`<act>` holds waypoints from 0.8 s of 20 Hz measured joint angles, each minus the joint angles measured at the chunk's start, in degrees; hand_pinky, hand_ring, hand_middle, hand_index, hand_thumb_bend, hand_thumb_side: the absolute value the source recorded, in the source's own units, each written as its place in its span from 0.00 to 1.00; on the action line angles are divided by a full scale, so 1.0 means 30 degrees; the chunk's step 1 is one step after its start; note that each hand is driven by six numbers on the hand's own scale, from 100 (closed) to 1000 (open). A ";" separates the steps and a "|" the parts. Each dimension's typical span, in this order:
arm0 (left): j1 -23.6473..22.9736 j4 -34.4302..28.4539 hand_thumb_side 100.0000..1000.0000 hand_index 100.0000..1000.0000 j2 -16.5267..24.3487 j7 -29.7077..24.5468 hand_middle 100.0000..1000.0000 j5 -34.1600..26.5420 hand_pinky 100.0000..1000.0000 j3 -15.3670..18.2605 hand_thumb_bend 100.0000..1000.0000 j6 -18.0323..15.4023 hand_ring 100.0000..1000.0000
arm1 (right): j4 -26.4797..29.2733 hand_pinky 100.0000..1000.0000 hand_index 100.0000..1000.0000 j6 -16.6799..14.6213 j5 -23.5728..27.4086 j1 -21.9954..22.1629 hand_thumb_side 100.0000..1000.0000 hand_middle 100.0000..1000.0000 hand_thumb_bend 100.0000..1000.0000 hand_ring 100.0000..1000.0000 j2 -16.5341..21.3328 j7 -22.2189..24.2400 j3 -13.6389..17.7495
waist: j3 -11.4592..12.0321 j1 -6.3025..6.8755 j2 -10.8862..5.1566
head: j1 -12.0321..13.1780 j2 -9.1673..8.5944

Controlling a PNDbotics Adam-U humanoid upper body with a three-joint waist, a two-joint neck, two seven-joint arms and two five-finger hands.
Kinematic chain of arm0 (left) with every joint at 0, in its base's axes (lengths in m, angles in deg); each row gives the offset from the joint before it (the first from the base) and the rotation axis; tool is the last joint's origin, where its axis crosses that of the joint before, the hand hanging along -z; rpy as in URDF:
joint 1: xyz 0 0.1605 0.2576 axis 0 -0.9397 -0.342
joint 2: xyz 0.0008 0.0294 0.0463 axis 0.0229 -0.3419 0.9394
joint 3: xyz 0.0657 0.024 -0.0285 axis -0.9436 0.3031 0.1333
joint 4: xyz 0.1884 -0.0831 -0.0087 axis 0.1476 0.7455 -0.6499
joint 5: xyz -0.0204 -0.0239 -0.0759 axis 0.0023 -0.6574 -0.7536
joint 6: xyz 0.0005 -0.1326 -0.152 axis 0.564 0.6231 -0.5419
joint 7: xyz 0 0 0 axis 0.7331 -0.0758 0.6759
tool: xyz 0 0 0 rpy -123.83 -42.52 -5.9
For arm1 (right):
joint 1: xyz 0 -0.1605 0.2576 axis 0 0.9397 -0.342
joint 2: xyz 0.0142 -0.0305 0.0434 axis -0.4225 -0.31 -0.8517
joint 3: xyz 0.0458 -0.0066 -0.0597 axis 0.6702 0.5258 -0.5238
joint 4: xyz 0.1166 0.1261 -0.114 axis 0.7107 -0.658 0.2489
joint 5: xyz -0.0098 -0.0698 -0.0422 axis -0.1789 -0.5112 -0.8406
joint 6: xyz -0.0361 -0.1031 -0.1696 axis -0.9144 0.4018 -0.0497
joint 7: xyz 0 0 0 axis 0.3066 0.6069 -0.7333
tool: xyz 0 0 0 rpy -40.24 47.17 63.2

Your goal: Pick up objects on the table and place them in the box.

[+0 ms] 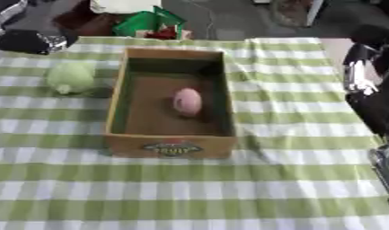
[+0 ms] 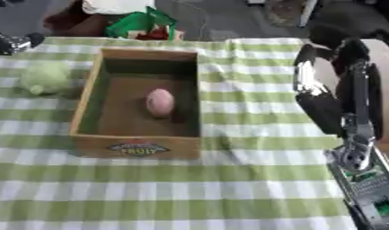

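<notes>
An open cardboard box [image 1: 115, 103] stands in the middle of the green-checked table. Inside it, on the floor, lies a pink egg-shaped object [image 1: 187, 101]. A pale green rounded object [image 1: 71, 77] rests on the cloth just left of the box, apart from its wall. My left hand [image 1: 28, 41] shows as a black and silver shape at the table's far left corner, behind the green object and holding nothing I can see. My right hand [image 2: 319, 78] hangs above the table's right edge, to the right of the box, with its forearm [image 2: 362, 170] running down to the lower right corner.
Past the far edge of the table sit green packaging and a red item [image 1: 154, 24], off the cloth. The checked tablecloth [image 1: 189, 193] stretches in front of the box and to its right.
</notes>
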 measured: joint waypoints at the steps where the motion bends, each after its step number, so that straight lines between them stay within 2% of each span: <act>1: -0.0025 0.0270 0.76 0.93 0.0098 0.0021 0.82 0.0094 0.64 0.0092 0.42 0.0102 0.82 | 0.0000 0.73 0.77 -0.0002 -0.0001 -0.0004 0.43 0.70 0.00 0.76 0.0002 -0.0002 0.0000 | 0.0001 -0.0040 0.0037 | 0.0030 -0.0012; 6: -0.0129 0.1617 0.79 0.94 0.0228 0.0115 0.82 0.0404 0.66 0.0424 0.47 0.0445 0.83 | 0.0000 0.73 0.77 -0.0016 -0.0007 -0.0021 0.43 0.70 0.00 0.76 0.0005 -0.0017 0.0001 | -0.0025 -0.0096 0.0209 | 0.0104 -0.0044; 7: -0.0129 0.1790 0.82 0.95 0.0228 0.0115 0.83 0.0430 0.67 0.0438 0.54 0.0449 0.84 | 0.0000 0.73 0.77 -0.0019 -0.0007 -0.0023 0.42 0.70 0.00 0.76 0.0005 -0.0020 0.0001 | -0.0027 -0.0099 0.0210 | 0.0109 -0.0054; 8: -0.0129 0.1941 0.82 0.95 0.0228 0.0112 0.83 0.0432 0.67 0.0459 0.54 0.0450 0.84 | 0.0000 0.73 0.77 -0.0020 -0.0008 -0.0026 0.42 0.70 0.00 0.76 0.0005 -0.0020 0.0001 | -0.0035 -0.0106 0.0217 | 0.0125 -0.0097; 9: -0.0129 0.2097 0.94 0.98 0.0228 0.0089 0.85 0.0425 0.69 0.0501 0.75 0.0451 0.86 | 0.0000 0.73 0.77 -0.0020 -0.0008 -0.0035 0.42 0.70 0.00 0.76 0.0005 -0.0021 0.0001 | -0.0070 -0.0120 0.0245 | 0.0150 -0.0128; 11: -0.0133 0.2517 0.95 0.98 0.0210 -0.0104 0.85 0.0242 0.70 0.0603 0.76 0.0351 0.86 | 0.0000 0.73 0.77 -0.0020 -0.0010 -0.0111 0.42 0.70 0.00 0.76 0.0006 -0.0021 0.0001 | -0.0229 -0.0178 0.0444 | 0.0216 -0.0271; 12: -0.0133 0.2741 1.00 0.98 0.0190 -0.0264 0.85 0.0070 0.70 0.0662 0.82 0.0268 0.86 | 0.0000 0.73 0.77 -0.0020 -0.0011 -0.0133 0.42 0.70 0.00 0.76 0.0007 -0.0021 0.0001 | -0.0265 -0.0194 0.0535 | 0.0240 -0.0343; 16: -0.0130 0.3162 0.98 0.99 0.0120 -0.0668 0.86 -0.0480 0.70 0.0781 0.82 0.0148 0.87 | 0.0000 0.73 0.77 -0.0005 -0.0014 -0.0191 0.42 0.70 0.00 0.76 0.0009 -0.0005 -0.0002 | -0.0349 -0.0192 0.0726 | 0.0260 -0.0552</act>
